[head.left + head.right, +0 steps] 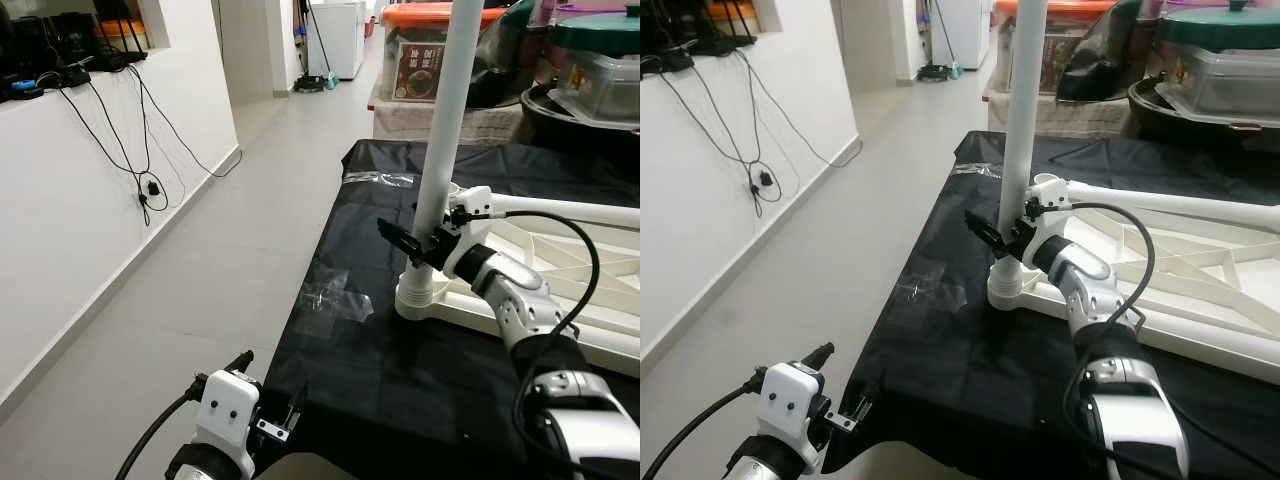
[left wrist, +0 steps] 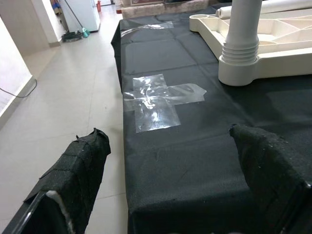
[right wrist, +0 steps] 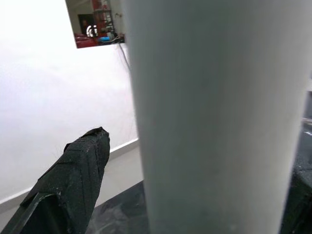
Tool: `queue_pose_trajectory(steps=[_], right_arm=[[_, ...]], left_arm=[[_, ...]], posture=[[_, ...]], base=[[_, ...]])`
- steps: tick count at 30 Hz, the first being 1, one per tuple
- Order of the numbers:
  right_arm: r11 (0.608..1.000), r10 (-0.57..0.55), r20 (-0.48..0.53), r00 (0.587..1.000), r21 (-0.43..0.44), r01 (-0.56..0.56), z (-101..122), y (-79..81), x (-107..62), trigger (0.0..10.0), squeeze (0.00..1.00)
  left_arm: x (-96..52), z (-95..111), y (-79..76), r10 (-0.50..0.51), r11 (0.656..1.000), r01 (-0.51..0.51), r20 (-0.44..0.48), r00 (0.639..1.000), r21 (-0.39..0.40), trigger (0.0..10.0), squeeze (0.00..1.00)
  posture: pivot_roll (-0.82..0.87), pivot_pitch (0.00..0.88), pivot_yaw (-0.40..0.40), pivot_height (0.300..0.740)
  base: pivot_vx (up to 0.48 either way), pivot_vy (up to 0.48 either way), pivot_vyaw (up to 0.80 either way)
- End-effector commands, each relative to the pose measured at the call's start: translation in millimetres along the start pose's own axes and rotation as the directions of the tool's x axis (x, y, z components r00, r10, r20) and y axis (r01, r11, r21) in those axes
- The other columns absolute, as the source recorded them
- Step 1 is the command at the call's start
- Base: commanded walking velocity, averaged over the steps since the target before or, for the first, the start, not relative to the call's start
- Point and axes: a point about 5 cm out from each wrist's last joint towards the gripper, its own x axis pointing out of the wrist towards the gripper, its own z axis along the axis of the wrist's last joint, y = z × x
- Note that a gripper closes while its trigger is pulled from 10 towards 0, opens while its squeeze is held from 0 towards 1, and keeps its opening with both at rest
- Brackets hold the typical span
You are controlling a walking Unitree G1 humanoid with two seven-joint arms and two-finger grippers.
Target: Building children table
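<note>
A white children's table top (image 1: pixel 590 270) lies upside down on a black-covered table (image 1: pixel 380 370). One white leg (image 1: pixel 445 120) stands upright in the corner socket (image 1: pixel 418 295). My right gripper (image 1: pixel 420 240) is open and straddles the leg just above the socket; in the right wrist view a black finger (image 3: pixel 78 170) stands a little apart from the leg (image 3: pixel 214 122). Another white leg (image 1: pixel 580 210) lies across the top. My left gripper (image 2: pixel 166 131) hangs open, low at the table's near left corner, holding nothing.
Clear tape (image 2: pixel 158 100) is stuck on the cloth near the table's left edge. Plastic storage boxes (image 1: pixel 420 55) and a lidded container (image 1: pixel 600 70) stand behind the table. A tiled floor (image 1: pixel 200 260) runs along the left, with cables (image 1: pixel 145 185) hanging on the white wall.
</note>
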Motion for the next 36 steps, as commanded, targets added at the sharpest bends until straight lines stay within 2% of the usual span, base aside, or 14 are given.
queue_pose_trajectory(steps=[1, 13, 14, 17, 18, 19, 20, 33, 35, 36], right_arm=[[0.999, 0.042, -0.004, 0.999, -0.017, -0.042, 2.8, 5.1, 7.6, 10.0, 0.00], [0.997, 0.070, -0.017, 0.997, -0.023, -0.070, 10.0, 2.4, 15.7, 10.0, 0.00], [0.997, 0.077, -0.020, 0.997, -0.028, -0.078, 11.3, 2.6, 16.9, 9.6, 0.00], [0.996, 0.081, -0.024, 0.996, -0.033, -0.082, 11.8, 2.7, 17.5, 9.8, 0.00], [0.997, 0.073, -0.022, 0.997, -0.037, -0.074, 13.3, 2.1, 18.2, 3.3, 0.00], [0.997, 0.073, -0.022, 0.997, -0.037, -0.074, 13.3, 2.1, 18.2, 3.3, 0.00], [0.996, 0.073, -0.024, 0.997, -0.038, -0.074, 14.2, 1.7, 18.8, 0.0, 0.00], [0.993, 0.119, -0.047, 0.992, -0.015, -0.120, -2.6, 7.5, 14.4, 0.0, 0.00], [0.996, 0.083, -0.054, 0.995, -0.013, -0.084, -7.9, 8.4, 13.9, 0.0, 0.00], [1.000, -0.005, -0.055, 0.998, -0.017, 0.004, -14.1, 7.0, 12.8, 0.0, 0.00]], left_arm=[[-0.8, -4.0, 0.9, -0.002, 1.000, 0.002, -0.017, 1.000, 0.018, 10.0, 0.00], [-0.7, -4.5, 0.3, -0.003, 1.000, 0.003, -0.018, 1.000, 0.017, 10.0, 0.00], [-0.7, -4.5, 0.3, -0.003, 1.000, 0.003, -0.018, 1.000, 0.018, 10.0, 0.00], [-0.6, -4.9, 0.2, -0.003, 1.000, 0.004, -0.018, 1.000, 0.017, 10.0, 0.00], [-0.5, -5.1, 0.1, -0.004, 1.000, 0.004, -0.019, 1.000, 0.017, 10.0, 0.00], [-0.5, -5.1, 0.1, -0.004, 1.000, 0.004, -0.019, 1.000, 0.017, 10.0, 0.00], [-0.4, -5.2, 0.1, -0.003, 1.000, 0.004, -0.019, 1.000, 0.017, 10.0, 0.00], [0.5, -5.9, -0.8, -0.010, 1.000, 0.010, -0.020, 1.000, 0.019, 10.0, 0.00], [1.0, -5.6, -0.5, -0.010, 1.000, 0.010, -0.018, 1.000, 0.020, 10.0, 0.00], [1.3, -5.6, -0.3, -0.009, 1.000, 0.010, -0.017, 1.000, 0.021, 10.0, 0.00]], posture=[[0.02, 0.025, 0.025, 0.740], [0.02, 0.022, 0.021, 0.740], [0.02, 0.022, 0.021, 0.740], [0.02, 0.013, 0.021, 0.740], [0.02, 0.013, 0.021, 0.740], [0.02, 0.013, 0.021, 0.740], [0.02, 0.013, 0.021, 0.740], [0.01, 0.003, 0.025, 0.740], [0.01, 0.003, 0.025, 0.740], [0.01, 0.000, 0.026, 0.740]], base=[[0.000, 0.000, 0.00], [0.000, 0.000, 0.00], [0.000, 0.000, 0.00], [0.000, 0.000, 0.00], [0.000, 0.000, 0.00], [0.000, 0.000, 0.00], [0.000, 0.000, 0.00], [0.000, 0.000, 0.00], [0.000, 0.000, 0.00], [0.000, 0.000, 0.00]])
